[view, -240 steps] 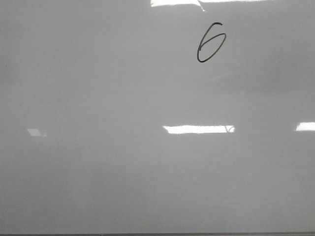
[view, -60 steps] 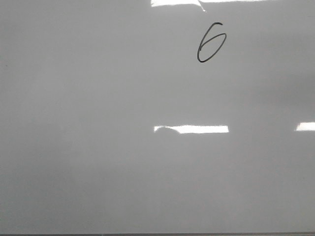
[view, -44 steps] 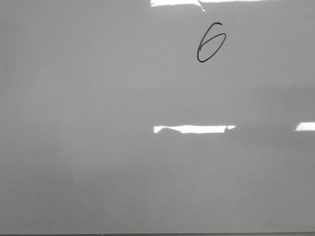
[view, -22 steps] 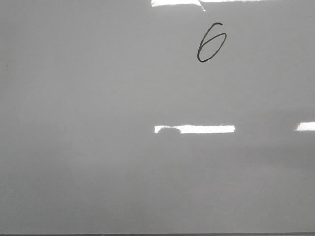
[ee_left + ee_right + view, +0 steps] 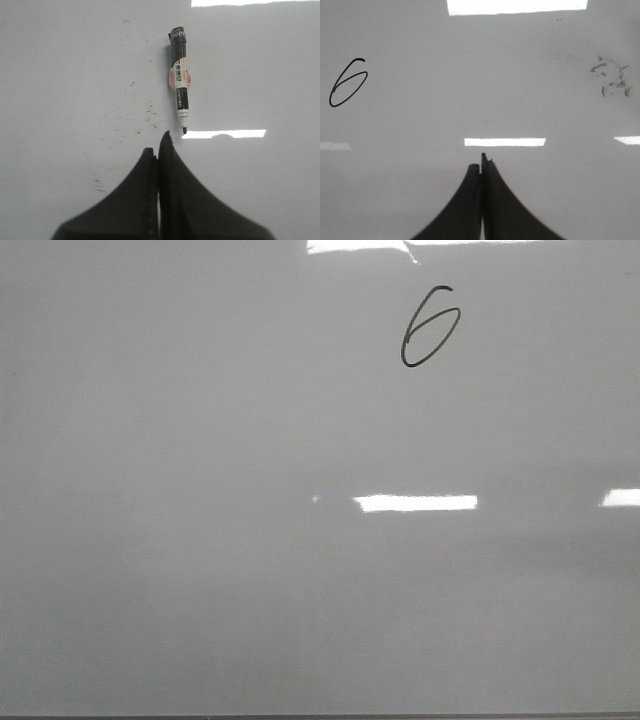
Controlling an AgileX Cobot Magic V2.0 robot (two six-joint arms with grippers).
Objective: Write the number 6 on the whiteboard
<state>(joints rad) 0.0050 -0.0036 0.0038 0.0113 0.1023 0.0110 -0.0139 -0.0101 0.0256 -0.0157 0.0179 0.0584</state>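
Note:
The whiteboard (image 5: 200, 590) fills the front view, glossy grey-white with bright light reflections. A thin black slanted number 6 (image 5: 429, 328) stands on it at the upper right; it also shows in the right wrist view (image 5: 347, 83). A marker pen (image 5: 179, 77) with a black cap lies flat on the board (image 5: 60, 75) in the left wrist view, its tip bare and just beyond the fingertips. My left gripper (image 5: 158, 148) is shut and empty, close to the marker's tip. My right gripper (image 5: 481, 163) is shut and empty over bare board (image 5: 545, 200). Neither gripper shows in the front view.
The board's thin dark front edge (image 5: 320, 717) runs along the bottom of the front view. Faint ink smudges (image 5: 611, 77) mark the board in the right wrist view, and small specks (image 5: 135, 117) mark it beside the marker.
The 6 has not changed. The bright reflection in the middle of the front view has lost its left end.

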